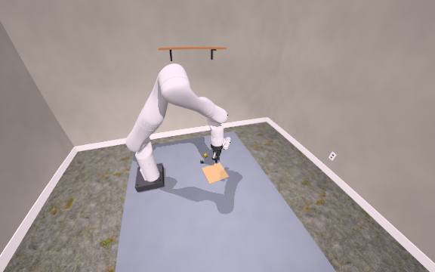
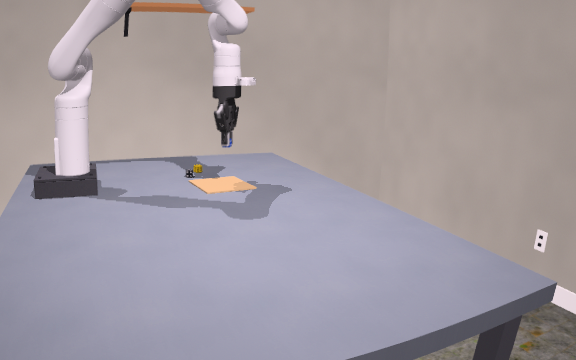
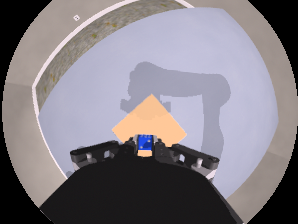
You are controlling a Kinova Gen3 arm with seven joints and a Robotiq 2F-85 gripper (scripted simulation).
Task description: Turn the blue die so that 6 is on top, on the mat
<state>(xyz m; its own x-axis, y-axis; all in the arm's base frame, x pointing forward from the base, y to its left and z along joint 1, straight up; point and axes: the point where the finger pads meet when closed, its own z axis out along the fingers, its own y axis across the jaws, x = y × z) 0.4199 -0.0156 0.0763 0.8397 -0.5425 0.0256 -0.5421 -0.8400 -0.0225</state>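
Note:
My gripper (image 1: 217,161) (image 2: 226,142) (image 3: 145,140) points down and is shut on the blue die (image 2: 228,144) (image 3: 145,144). It holds the die well above the table; in the exterior view there is a wide gap under it. The wrist view shows white pips on the die, too small to count surely; its top face cannot be read. The orange mat (image 1: 211,177) (image 2: 218,186) (image 3: 137,126) lies flat on the table. A yellow die (image 1: 205,155) (image 2: 198,168) and a black die (image 1: 202,162) (image 2: 190,173) lie on the table, off the mat.
The grey-blue table (image 1: 187,234) (image 2: 218,260) carries the arm's dark base (image 1: 149,185) (image 2: 65,187) at the left. The yellow and black dice are close to each other, behind the mat. The arm's shadow falls across part of the mat. A wooden shelf (image 1: 192,48) is on the back wall.

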